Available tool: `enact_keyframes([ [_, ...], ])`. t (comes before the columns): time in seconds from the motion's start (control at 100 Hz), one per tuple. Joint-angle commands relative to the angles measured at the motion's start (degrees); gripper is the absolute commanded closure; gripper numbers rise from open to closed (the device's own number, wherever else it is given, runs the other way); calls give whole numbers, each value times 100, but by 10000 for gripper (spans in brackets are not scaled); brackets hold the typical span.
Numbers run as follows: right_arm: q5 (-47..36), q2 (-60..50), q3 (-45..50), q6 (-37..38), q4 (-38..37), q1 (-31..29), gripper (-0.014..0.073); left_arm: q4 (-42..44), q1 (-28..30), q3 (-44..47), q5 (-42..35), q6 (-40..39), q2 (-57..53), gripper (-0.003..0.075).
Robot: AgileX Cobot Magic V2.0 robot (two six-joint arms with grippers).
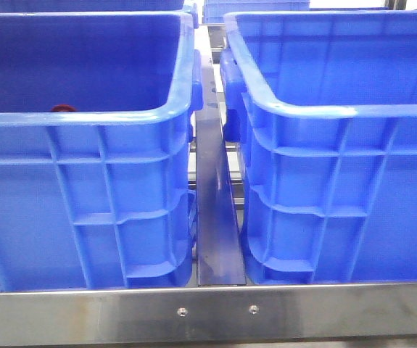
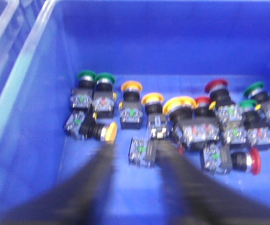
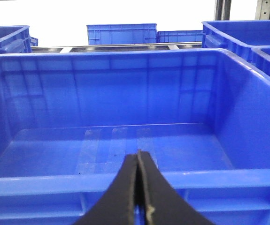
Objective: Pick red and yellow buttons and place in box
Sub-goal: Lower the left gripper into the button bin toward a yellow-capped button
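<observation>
Nearest to us in the front view is a steel rail (image 1: 208, 313) of the desk with two screws, and behind it stand two blue crates side by side, the left crate (image 1: 85, 181) and the right crate (image 1: 339, 181), with a dark metal strip (image 1: 215, 210) between them. In the left wrist view our left gripper (image 2: 135, 154) has its fingers (image 2: 97, 183) spread apart and blurred, holding nothing, above a heap of push buttons on the crate floor. A yellow button (image 2: 107, 131) lies on its side just beside one fingertip, and a red button (image 2: 247, 161) lies near the other finger. Green ones stand among them. Our right gripper (image 3: 138, 161) has its fingers pressed together, empty, over the rim of the bare right crate. From the front only a red cap edge (image 1: 63, 109) shows; both arms are hidden.
</observation>
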Motion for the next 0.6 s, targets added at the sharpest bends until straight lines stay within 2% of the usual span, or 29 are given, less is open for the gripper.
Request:
enact_keyframes([
  [0.0,-407,-116,30,-5,-56,1,662,-92,-128,-368,-333,-38,264,261],
  [0.04,-407,-116,30,-5,-56,1,662,-98,-178,-450,-285,-38,388,243],
  [0.33,-407,-116,30,-5,-56,1,662,-107,-688,-1382,476,-38,1687,247],
  [0.59,-407,-116,30,-5,-56,1,662,-434,-860,-2664,1639,-38,3333,247],
])
